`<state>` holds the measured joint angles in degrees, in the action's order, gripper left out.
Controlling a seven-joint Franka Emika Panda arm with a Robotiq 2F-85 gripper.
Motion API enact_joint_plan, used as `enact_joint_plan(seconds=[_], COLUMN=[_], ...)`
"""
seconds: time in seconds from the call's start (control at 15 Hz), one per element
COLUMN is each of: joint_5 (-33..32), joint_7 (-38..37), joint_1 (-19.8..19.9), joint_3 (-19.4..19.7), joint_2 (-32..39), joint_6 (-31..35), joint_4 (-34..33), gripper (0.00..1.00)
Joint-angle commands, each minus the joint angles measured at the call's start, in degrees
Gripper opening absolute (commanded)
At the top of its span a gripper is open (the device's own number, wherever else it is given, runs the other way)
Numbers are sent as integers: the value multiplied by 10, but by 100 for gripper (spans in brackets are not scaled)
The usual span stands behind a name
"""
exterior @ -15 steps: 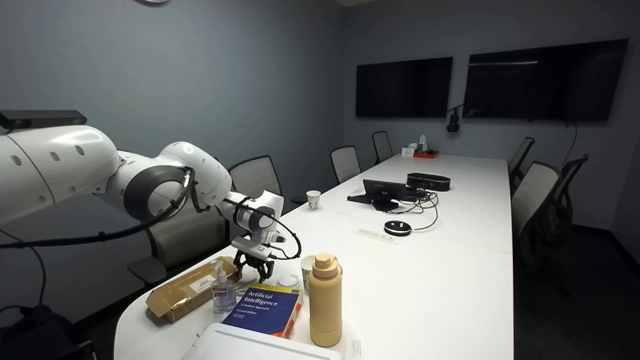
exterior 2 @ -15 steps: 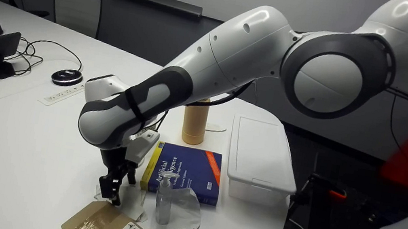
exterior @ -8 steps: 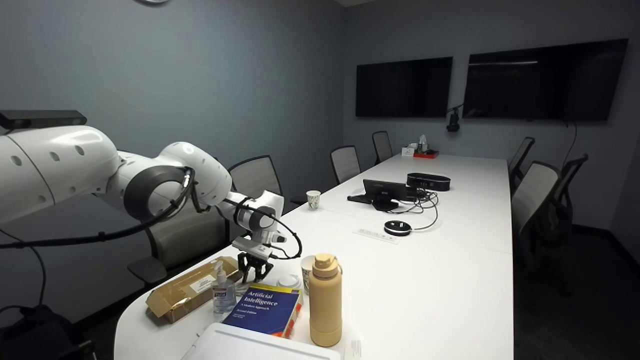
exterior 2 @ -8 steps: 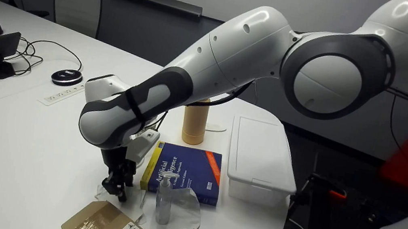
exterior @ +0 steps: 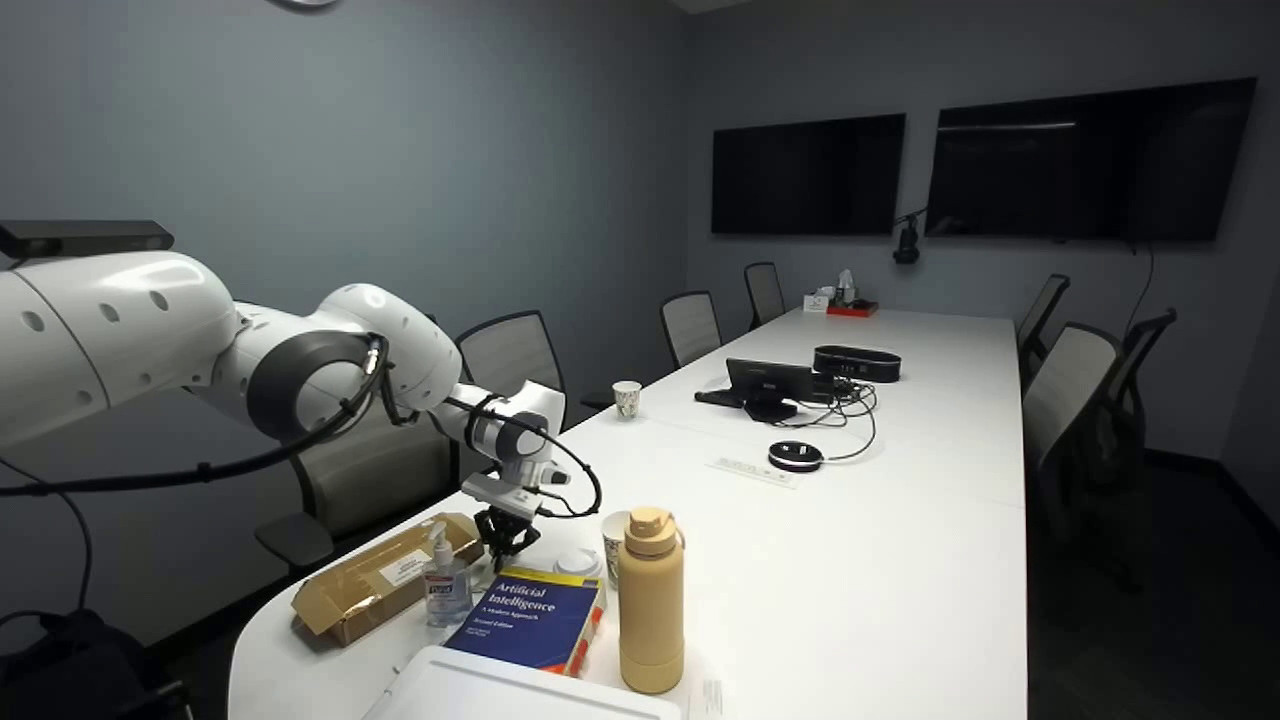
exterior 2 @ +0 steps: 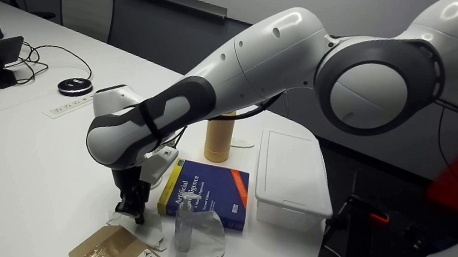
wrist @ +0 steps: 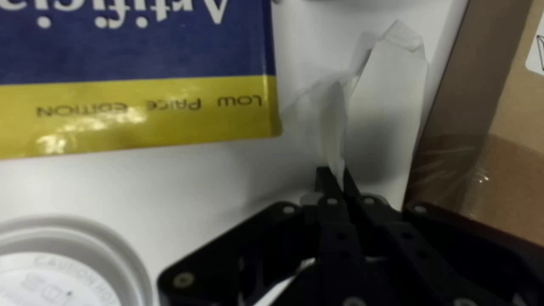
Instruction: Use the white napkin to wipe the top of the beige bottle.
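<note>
The white napkin (wrist: 389, 85) lies crumpled on the table between the book and the cardboard box. My gripper (wrist: 338, 177) points down over it, its fingers (wrist: 325, 176) pinching a raised fold of the napkin in the wrist view. Much of the napkin (exterior 2: 152, 232) still rests on the table in an exterior view, just below the gripper (exterior 2: 131, 216). The beige bottle (exterior: 650, 610) stands upright with its cap on, beyond the book from the gripper. The arm hides the top of the bottle (exterior 2: 218, 140) in an exterior view.
A thick blue book (exterior 2: 211, 194) lies beside the napkin. Close by are an open cardboard box (exterior 2: 130, 255), a sanitizer pump bottle (exterior 2: 184, 227) on another thin pale sheet (exterior 2: 209, 238), a white lid (wrist: 55, 276), a paper cup (exterior: 613, 540) and a lidded plastic bin (exterior 2: 295, 171).
The fingers have gone from wide apart to closed together, gathering the napkin into a fold between them. The arm has barely shifted; the bottle and book stand as before.
</note>
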<state>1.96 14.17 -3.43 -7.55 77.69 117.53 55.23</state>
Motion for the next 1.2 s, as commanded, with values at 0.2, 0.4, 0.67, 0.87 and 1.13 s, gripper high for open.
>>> enact_joint_plan(seconds=[0.2, 0.4, 0.67, 0.87, 1.13], joint_5=[3, 4, 1, 2, -3], joint_7=[-28, -28, -36, -71, -149], joint_1=[-9, -8, -9, -4, 2], joint_3=[0, -8, -7, 3, 35], joint_2=[-36, -72, -134, -185, -271], joint_6=[-13, -13, -23, -48, -55], joint_4=[19, 39, 64, 87, 157], gripper=[1, 1, 1, 1, 1])
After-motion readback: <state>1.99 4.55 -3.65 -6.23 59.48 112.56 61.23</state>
